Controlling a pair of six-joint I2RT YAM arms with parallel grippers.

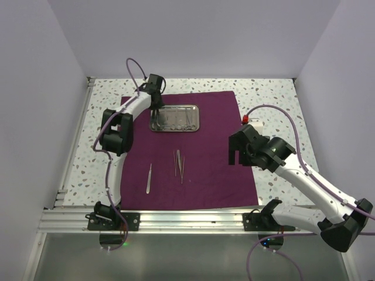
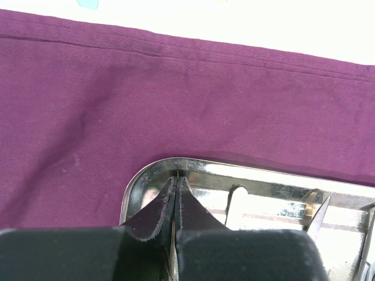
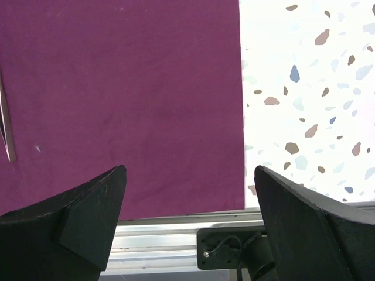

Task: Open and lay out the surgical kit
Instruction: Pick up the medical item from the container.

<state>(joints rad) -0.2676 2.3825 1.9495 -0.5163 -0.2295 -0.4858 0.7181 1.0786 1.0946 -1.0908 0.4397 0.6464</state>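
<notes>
Cloth [image 1: 217, 170] lies flat and unfolded on the table [image 1: 275, 93], so the unwrap looks done. What's left is probably emptying the tray [image 1: 199, 119], which sits on the cloth's far half, long side running left to right. Left gripper [image 1: 155, 110] is down inside the tray's left end, jaws pinched fully together right at the rounded corner. Left wrist view shows a thin bright line between the fingers [image 2: 196, 213]. It could be a slim tool gripped edge-on, can't tell. Going in at that end makes sense, since the arm reaches it directly and the rim stops a tool sliding away. More steel lies in the tray to the right of the fingers, including a pointed blade tip [image 2: 320, 212]. Nearer the arms, one scalpel lies alone on the cloth. A small cluster of thin tools [image 1: 179, 164] sits just to its right, all pointing roughly toward the arms, which reads as a laid-out row. Right gripper [image 1: 237, 153] hangs over the cloth's right side, jaws wide, nothing between them. Its wrist view shows bare cloth, the cloth's edge and the frame rail [image 3: 176, 225]. Parked there it's out of the left arm's way and next to free cloth. Risk: a thin tool slips, or the tray drags on the lift.
</notes>
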